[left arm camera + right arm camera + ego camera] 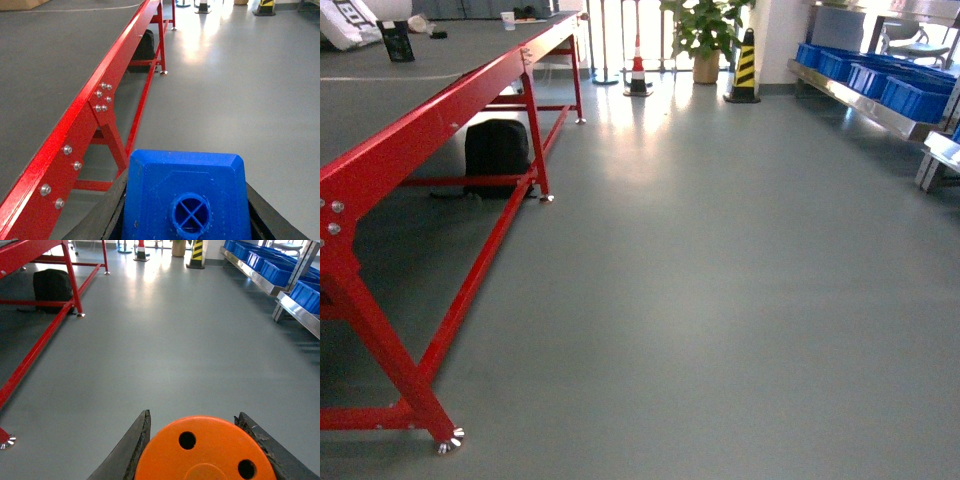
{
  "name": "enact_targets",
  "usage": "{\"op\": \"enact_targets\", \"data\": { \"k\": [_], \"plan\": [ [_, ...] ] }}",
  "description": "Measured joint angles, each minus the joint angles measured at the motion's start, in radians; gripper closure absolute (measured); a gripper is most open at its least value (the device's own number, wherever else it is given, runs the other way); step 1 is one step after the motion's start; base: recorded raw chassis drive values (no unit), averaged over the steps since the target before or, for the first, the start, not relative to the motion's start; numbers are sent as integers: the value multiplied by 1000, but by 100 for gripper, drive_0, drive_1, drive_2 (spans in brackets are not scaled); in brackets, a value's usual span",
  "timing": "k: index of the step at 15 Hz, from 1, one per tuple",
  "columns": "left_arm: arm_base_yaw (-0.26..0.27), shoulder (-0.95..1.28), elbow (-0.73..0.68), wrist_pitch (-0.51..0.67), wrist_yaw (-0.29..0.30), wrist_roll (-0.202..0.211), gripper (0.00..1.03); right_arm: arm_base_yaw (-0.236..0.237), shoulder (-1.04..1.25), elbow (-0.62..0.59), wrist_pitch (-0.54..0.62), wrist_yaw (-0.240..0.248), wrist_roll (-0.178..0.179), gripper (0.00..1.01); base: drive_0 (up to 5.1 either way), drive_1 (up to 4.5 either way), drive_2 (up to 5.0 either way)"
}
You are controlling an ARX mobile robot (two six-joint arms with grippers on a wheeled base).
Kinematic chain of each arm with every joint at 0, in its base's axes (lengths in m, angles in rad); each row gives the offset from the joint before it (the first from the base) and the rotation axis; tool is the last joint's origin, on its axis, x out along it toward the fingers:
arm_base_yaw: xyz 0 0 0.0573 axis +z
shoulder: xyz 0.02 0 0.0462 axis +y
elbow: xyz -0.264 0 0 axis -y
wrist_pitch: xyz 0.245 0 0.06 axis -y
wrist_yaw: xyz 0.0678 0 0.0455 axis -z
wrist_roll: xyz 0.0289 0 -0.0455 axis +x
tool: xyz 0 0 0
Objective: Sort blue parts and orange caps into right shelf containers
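In the left wrist view a bright-blue part [187, 192] with angled faces and a round hole fills the bottom, clamped between the dark fingers of my left gripper [186, 215]. The right wrist view shows the flat top of an orange cap [202, 450] with small holes, and my right gripper [192, 450] is shut on it. The blue shelf containers [890, 80] stand in a row on a steel shelf at the far right, also visible as crates [280, 270] in the right wrist view. Neither gripper shows in the head view.
A long red-framed table [430, 130] with a grey top runs along the left, a black backpack [498, 155] under it. Traffic cones [744, 68] and a potted plant [705, 35] stand at the far end. Grey floor [720, 280] lies between table and shelf.
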Motion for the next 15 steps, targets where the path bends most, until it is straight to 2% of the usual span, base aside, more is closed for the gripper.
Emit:
{"op": "enact_targets", "data": {
  "k": [15],
  "plan": [
    [0,2,0,0,0,0,59,0,2,-2,-6,0,0,59,4,437,-429]
  ]
}}
